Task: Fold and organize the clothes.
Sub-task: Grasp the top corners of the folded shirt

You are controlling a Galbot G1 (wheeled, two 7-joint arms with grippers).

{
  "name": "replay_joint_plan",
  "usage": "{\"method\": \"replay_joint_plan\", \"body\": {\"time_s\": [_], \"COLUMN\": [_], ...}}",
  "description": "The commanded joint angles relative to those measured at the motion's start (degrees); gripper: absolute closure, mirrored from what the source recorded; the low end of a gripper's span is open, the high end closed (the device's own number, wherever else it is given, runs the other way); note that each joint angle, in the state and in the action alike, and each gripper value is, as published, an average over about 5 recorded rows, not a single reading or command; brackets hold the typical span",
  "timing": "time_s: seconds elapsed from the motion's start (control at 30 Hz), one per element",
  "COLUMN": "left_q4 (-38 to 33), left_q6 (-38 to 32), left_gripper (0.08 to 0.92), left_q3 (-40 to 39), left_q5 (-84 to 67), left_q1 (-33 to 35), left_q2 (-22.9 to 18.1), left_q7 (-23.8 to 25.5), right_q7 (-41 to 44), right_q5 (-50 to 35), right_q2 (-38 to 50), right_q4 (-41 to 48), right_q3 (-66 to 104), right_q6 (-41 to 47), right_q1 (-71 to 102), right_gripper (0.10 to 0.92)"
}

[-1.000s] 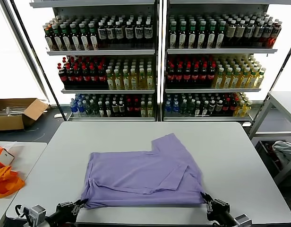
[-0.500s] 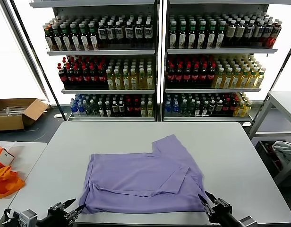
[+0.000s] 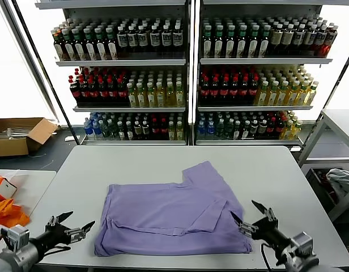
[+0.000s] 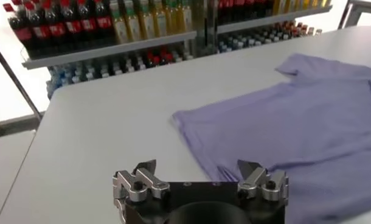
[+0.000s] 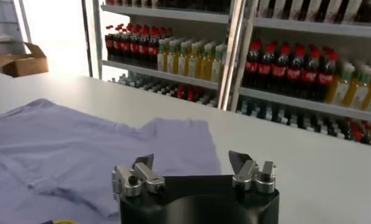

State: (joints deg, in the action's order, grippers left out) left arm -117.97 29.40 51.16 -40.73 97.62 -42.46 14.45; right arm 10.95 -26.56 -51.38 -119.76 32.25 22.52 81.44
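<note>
both claws spread wide, nothing held.
left claw (image 3: 71, 224) and right claw (image 3: 255, 216) flank the folded lavender t-shirt (image 3: 169, 218), lying flat on the bench (image 3: 135, 164); neither touches it. no writing readable.

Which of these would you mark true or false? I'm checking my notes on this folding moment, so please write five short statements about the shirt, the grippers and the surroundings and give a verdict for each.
1. The lavender T-shirt lies on the grey table. True.
2. The left gripper is clamped on the shirt's corner. False: its jaws stand open, beside the shirt and apart from it.
3. The right gripper is open, near the shirt's near right corner. True.
4. A sleeve sticks out at the shirt's far edge. True.
5. The orange fabric item lies on top of the shirt. False: it sits on a separate table at the robot's left.
</note>
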Motion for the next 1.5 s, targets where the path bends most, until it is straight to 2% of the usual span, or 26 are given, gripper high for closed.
{"method": "replay_joint_plan", "body": {"time_s": [0.03,0.23,0.37,0.5,0.73,1.1,1.17,1.27,1.5], "left_q4": [10.5,19.6,24.6,28.8,32.7,31.7,31.8,32.1,32.7], "left_q6": [0.1,-1.1,-2.1,-3.1,-4.0,-4.4,-4.5,-4.5,-4.4], "left_gripper": [0.177,0.177,0.177,0.177,0.177,0.179,0.187,0.239,0.443], "left_q3": [-8.1,-18.6,-24.4,-28.7,-32.0,-36.0,-36.6,-37.3,-38.2], "left_q5": [-4.0,-4.1,-4.1,-4.2,-4.3,-3.4,-3.2,-2.9,-2.2], "left_q1": [-16.5,-29.8,-35.0,-39.2,-42.7,-40.5,-40.4,-40.5,-41.1], "left_q2": [3.2,2.6,3.1,1.6,-2.1,-2.5,-2.7,-2.9,-3.8], "left_q7": [1.8,3.7,4.1,4.5,4.6,5.0,5.1,5.3,5.7], "right_q7": [7.9,12.2,12.5,12.0,11.6,10.8,10.5,9.7,9.8], "right_q5": [2.1,4.4,2.6,2.3,4.2,4.6,4.1,3.2,3.4], "right_q2": [-0.7,-4.3,-7.0,-10.0,-14.1,-15.2,-15.1,-15.3,-15.5], "right_q4": [12.9,28.7,38.4,44.1,51.1,53.3,52.8,52.9,52.8], "right_q3": [-6.6,-17.5,-22.5,-26.0,-28.9,-30.1,-30.5,-30.7,-30.8], "right_q6": [3.7,5.3,5.9,6.1,5.6,4.4,4.5,5.1,5.1], "right_q1": [-21.9,-38.3,-46.2,-50.8,-53.6,-51.6,-51.3,-51.2,-49.9], "right_gripper": [0.203,0.202,0.203,0.203,0.203,0.203,0.218,0.284,0.483]}}
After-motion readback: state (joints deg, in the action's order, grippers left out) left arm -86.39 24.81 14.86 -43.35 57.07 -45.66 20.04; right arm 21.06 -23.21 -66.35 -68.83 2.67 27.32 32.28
